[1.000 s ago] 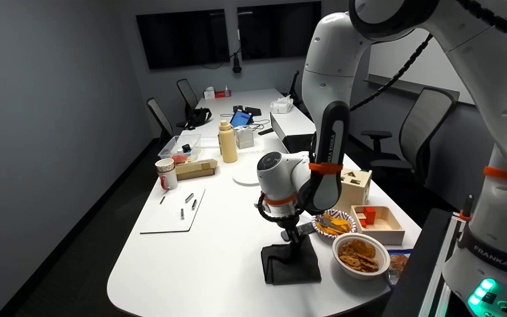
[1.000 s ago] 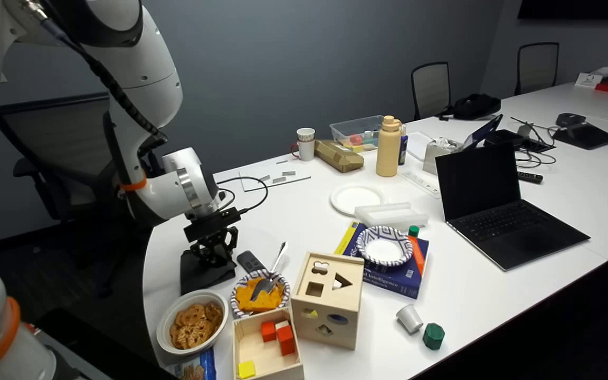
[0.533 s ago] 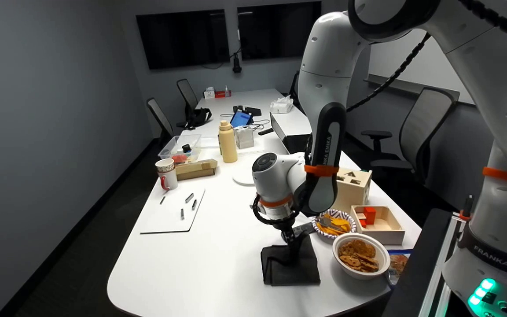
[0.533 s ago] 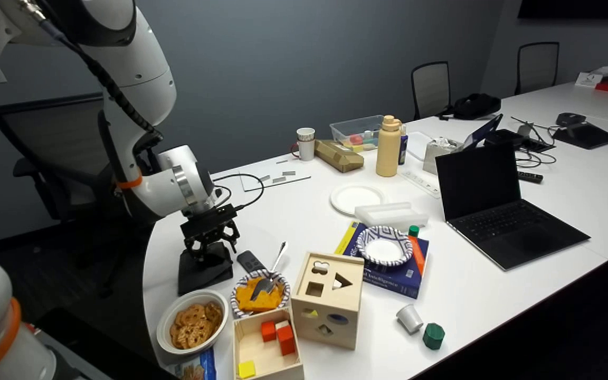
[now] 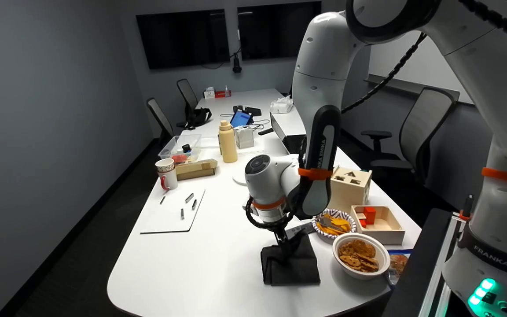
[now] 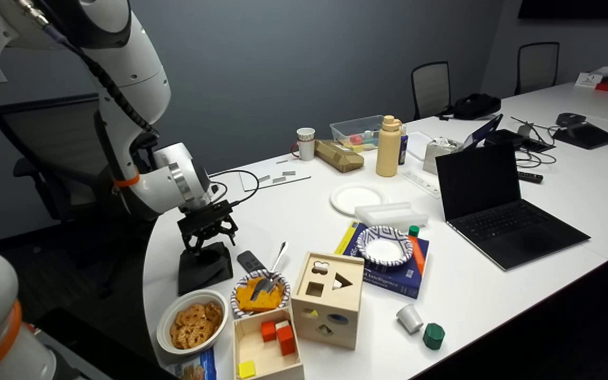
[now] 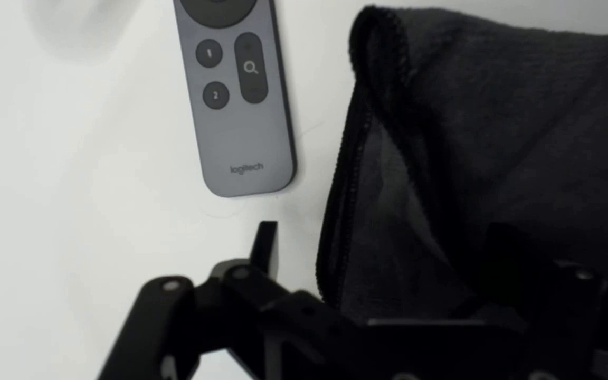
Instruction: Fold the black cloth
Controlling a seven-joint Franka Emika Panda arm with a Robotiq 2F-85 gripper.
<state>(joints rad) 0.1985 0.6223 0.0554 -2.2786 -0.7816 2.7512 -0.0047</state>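
We have the claw (image 7: 383, 227) spread wide over the black cloth (image 7: 520, 132) — one finger (image 7: 266, 245) is above bare table (image 7: 87, 237) just beside the cloth's edge, the other over the cloth itself. That side is dark on dark, so we can't tell whether the tip touches. Cloth lies near the rounded end of the table, stacked in layers: we see the top layer's corner curled over and the bottom layer's hem showing past it. In both exterior views we see the arm (image 5: 324, 75) bent, reaching down over that end. Grey remote (image 7: 243, 126) lies next to the cloth, a strip of table between them. We also see the patterned bowl (image 6: 234, 296) of orange food (image 6: 269, 303) beside the remote, and the white bowl (image 5: 361, 275) of crackers (image 5: 359, 255) near the cloth — wooden tray (image 5: 381, 237) and shape box (image 5: 350, 193) stand next to each other past the bowls.
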